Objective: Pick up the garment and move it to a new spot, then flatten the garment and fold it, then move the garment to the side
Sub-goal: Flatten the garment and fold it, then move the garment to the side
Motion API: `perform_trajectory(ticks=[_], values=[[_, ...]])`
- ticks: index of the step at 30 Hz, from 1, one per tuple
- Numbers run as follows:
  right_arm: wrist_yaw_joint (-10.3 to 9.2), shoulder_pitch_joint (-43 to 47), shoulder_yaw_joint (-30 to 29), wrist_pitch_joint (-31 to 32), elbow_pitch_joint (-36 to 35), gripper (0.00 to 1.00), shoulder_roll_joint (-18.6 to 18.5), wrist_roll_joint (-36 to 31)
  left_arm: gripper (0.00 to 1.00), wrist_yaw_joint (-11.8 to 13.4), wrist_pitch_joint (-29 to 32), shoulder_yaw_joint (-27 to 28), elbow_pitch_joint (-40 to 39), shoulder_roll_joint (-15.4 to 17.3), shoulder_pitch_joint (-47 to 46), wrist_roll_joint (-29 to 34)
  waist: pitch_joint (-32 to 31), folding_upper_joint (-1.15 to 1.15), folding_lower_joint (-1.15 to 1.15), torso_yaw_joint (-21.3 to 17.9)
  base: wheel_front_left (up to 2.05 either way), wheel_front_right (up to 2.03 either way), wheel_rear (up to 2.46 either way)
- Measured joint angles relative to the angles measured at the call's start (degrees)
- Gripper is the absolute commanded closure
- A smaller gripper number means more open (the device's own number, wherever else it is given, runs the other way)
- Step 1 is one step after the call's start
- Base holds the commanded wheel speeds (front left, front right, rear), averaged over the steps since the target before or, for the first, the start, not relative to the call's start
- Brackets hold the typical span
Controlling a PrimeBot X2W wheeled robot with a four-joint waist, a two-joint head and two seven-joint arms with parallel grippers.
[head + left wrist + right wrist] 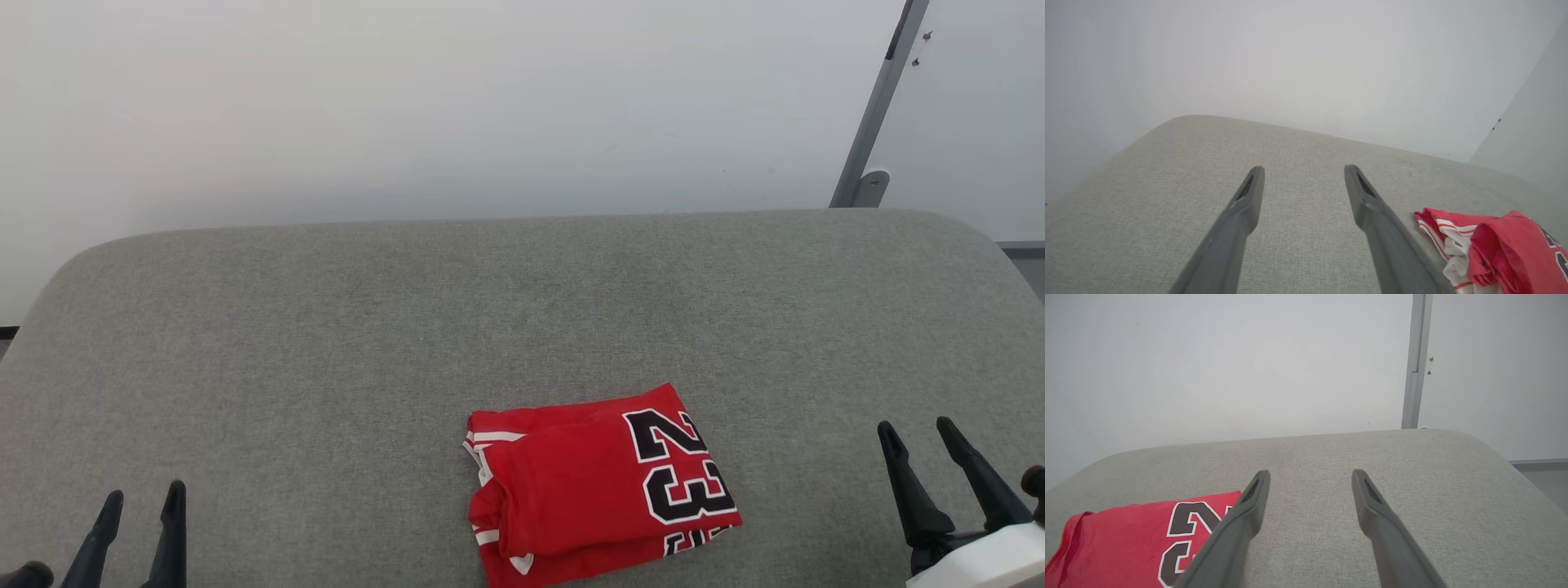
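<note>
The garment [600,486], a red jersey with the black number 23 and striped trim, lies folded into a compact bundle near the front middle of the grey cushioned surface [408,310]. My left gripper [144,500] stands open at the lower left, well apart from it. My right gripper [916,429] stands open at the lower right, also clear of the cloth. In the left wrist view the garment [1494,249] shows at the lower right, beside the open left gripper [1303,170]. In the right wrist view the garment [1126,539] lies at the lower left of the open right gripper [1310,475].
A pale wall [408,106] rises behind the surface. A grey metal post [878,106] leans at the back right. The surface has rounded corners and bare fabric all around the bundle.
</note>
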Motion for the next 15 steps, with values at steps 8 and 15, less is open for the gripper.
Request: perform_trajectory(ticks=[8,15], values=[[-0.01,-0.1,0.56,-0.98,1.53,0.0,-0.02,0.37,0.0,-1.93,0.0,1.85,1.47,-1.9,-0.85,1.99,-0.02,0.0,0.0,0.11,0.0,0.0,0.0],[-0.01,-0.1,1.0,-1.31,2.05,0.0,0.15,0.59,0.0,-2.61,0.0,2.36,2.11,-2.79,-1.15,2.75,-0.07,0.0,0.0,0.23,0.0,0.0,0.0]])
